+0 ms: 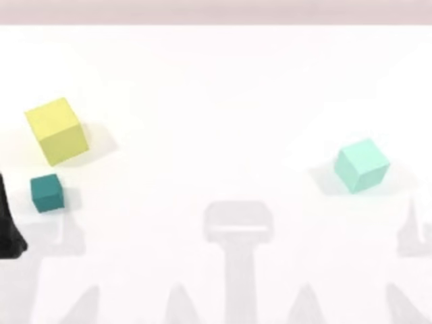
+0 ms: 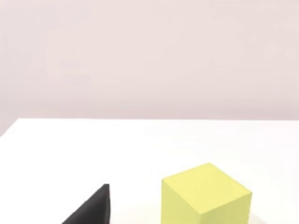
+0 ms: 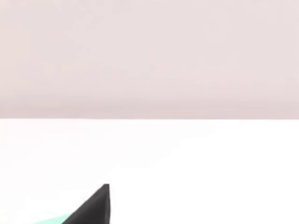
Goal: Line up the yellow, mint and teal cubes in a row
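The large pale yellow cube (image 1: pixel 57 131) rests at the table's left, with the small dark teal cube (image 1: pixel 46 192) just in front of it. Far off at the right sits the mint cube (image 1: pixel 362 165). My left gripper (image 1: pixel 8 226) shows as a black shape at the left edge, beside the teal cube and touching nothing. In the left wrist view one black fingertip (image 2: pixel 99 207) stands apart from the yellow cube (image 2: pixel 205 196), with bare table between, so the gripper is open. In the right wrist view a fingertip (image 3: pixel 98 205) partly covers a sliver of the mint cube (image 3: pixel 49 220). That gripper is open too and holds nothing.
The white table (image 1: pixel 216 101) runs back to a pale wall. Grey shadows of the arms and the camera stand fall across its front part (image 1: pixel 237 229). The right arm itself is outside the top view.
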